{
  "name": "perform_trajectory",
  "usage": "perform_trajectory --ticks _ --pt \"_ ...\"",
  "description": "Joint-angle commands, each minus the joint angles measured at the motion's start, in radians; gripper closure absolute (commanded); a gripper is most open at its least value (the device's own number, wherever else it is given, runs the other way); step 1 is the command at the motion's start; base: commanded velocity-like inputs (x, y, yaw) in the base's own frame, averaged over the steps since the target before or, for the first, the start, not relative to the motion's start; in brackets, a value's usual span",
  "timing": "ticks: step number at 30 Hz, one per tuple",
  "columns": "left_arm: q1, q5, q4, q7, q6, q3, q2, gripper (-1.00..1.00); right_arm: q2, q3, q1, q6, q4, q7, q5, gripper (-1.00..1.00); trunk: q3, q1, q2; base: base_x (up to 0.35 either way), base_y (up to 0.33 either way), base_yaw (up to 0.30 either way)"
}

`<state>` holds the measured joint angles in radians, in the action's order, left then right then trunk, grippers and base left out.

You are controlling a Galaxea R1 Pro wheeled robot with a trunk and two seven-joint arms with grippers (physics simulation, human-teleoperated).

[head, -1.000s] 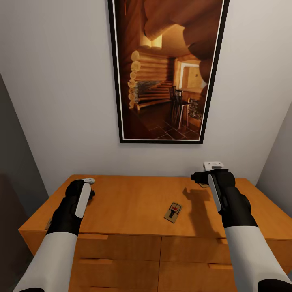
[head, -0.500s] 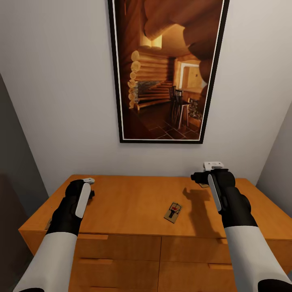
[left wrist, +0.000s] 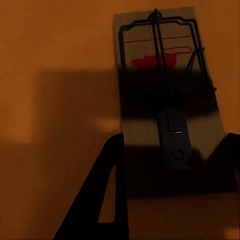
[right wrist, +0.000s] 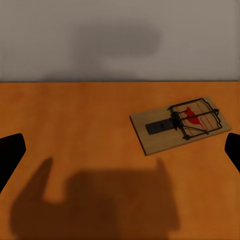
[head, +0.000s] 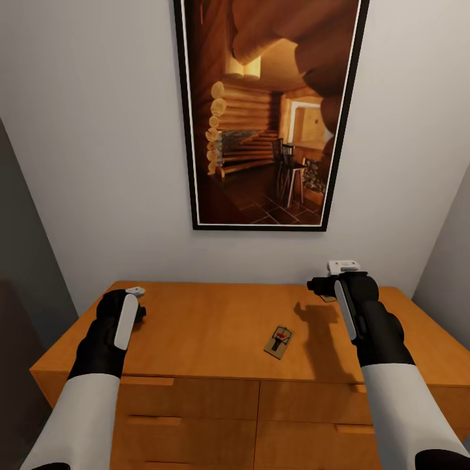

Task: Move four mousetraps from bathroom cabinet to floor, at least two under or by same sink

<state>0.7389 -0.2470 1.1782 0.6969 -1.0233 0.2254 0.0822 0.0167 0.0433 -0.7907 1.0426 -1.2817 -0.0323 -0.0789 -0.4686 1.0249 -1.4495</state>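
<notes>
The left gripper (left wrist: 170, 190) has its jaws spread wide, one finger (left wrist: 107, 195) on either side of a mousetrap (left wrist: 167, 85) lying flat on the cabinet (head: 215, 326) top, without closing on it. The right gripper (right wrist: 120, 150) also has its jaws wide apart, their dark tips just showing at the edges of its wrist view, hovering above the wood near another mousetrap (right wrist: 177, 125).

In the head view both grippers are hidden behind the arms' wrists, and those two traps are covered or barely peeking out. A third mousetrap (head: 279, 341) lies in plain sight between the arms, nearer the right arm (head: 365, 326). That makes three traps countable; a fourth cannot be made out.

A large framed picture (head: 267, 111) of a log-cabin interior hangs on the pale wall (head: 98, 163) above. The cabinet's drawers are cut off at the lower edge. No writing is readable on the traps.
</notes>
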Motion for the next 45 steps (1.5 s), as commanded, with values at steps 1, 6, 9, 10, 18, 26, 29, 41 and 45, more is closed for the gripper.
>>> perform_trajectory --ticks 1,6,9,10,18,26,29,41,45 --pt "0.000 0.003 -0.052 0.009 -0.009 0.004 0.000 1.00 0.000 -0.001 -0.001 0.005 -0.001 0.004 -0.007 -1.00 -0.001 0.000 0.000 0.000 0.000 0.000" --pt "0.000 0.003 -0.052 0.009 -0.009 0.010 0.000 1.00 0.000 -0.001 -0.001 0.005 -0.001 0.004 -0.007 -1.00 -0.001 0.000 0.000 0.000 0.000 0.000" --pt "0.000 0.003 -0.052 0.009 -0.009 0.010 0.000 1.00 0.000 0.000 -0.001 0.005 -0.001 0.004 -0.007 -1.00 -0.001 0.000 0.000 0.000 0.000 0.000" --pt "0.000 0.003 -0.052 0.009 -0.009 0.011 -0.001 1.00 0.000 0.000 -0.001 0.005 -0.001 0.004 -0.007 -1.00 -0.001 0.000 0.000 0.000 0.000 0.000" --pt "0.000 0.002 0.129 0.006 -0.023 -0.058 0.002 1.00 0.000 -0.003 -0.001 0.005 -0.001 0.006 -0.007 -1.00 -0.001 0.000 0.000 0.000 0.000 0.000" --pt "0.000 0.003 0.134 0.006 -0.023 -0.076 0.004 1.00 0.000 -0.003 -0.001 0.005 -0.001 0.006 -0.007 -1.00 -0.001 0.000 0.000 0.000 0.000 0.000" --pt "0.000 0.004 0.135 0.006 -0.022 -0.077 0.004 1.00 0.000 -0.003 0.000 0.005 -0.001 0.006 -0.007 -1.00 -0.001 0.000 0.000 0.000 0.000 0.000" --pt "0.000 0.003 0.135 0.006 -0.022 -0.077 0.004 1.00 0.000 -0.003 -0.001 0.005 -0.001 0.006 -0.007 -1.00 -0.001 0.000 0.000 0.000 0.000 0.000" --pt "0.000 0.002 0.135 0.005 -0.022 -0.077 0.004 1.00 0.000 -0.003 -0.001 0.005 -0.001 0.005 -0.007 -1.00 -0.001 0.000 0.000 0.000 0.000 0.000"
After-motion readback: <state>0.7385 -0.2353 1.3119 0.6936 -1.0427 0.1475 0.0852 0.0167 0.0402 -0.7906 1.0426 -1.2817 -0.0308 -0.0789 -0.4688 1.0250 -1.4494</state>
